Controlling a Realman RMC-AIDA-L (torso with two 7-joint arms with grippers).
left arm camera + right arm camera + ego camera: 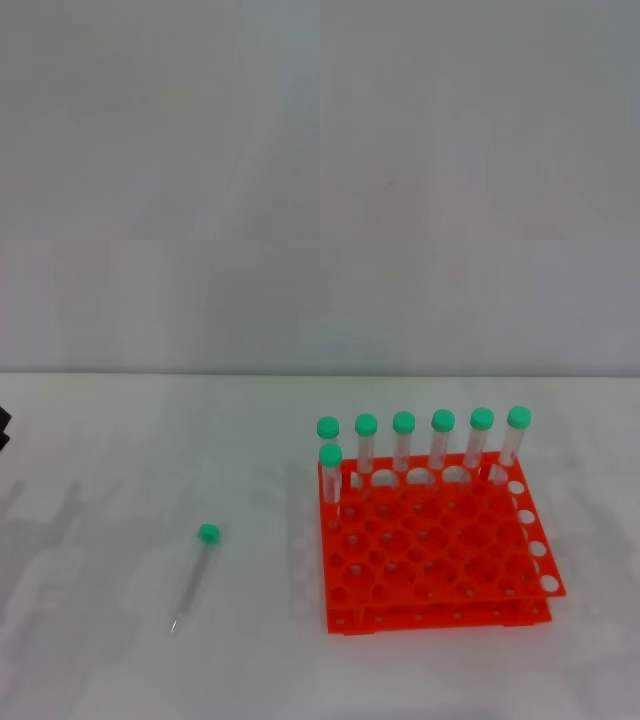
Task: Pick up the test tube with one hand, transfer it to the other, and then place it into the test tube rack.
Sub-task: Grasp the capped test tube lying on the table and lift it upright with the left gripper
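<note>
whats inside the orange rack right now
Seven green-capped tubes stand upright in the test tube rack: six along its far row, one just in front at the left end. The other holes look empty. The test tube lies on the table, left of the rack.

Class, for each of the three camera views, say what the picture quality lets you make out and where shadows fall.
Head view: evenly lit and clear; the test tube lying on the white table and the orange test tube rack both read well, with faint soft shadows on the table at the left. Left wrist view: featureless grey, nothing identifiable. Right wrist view: the same grey haze.
</note>
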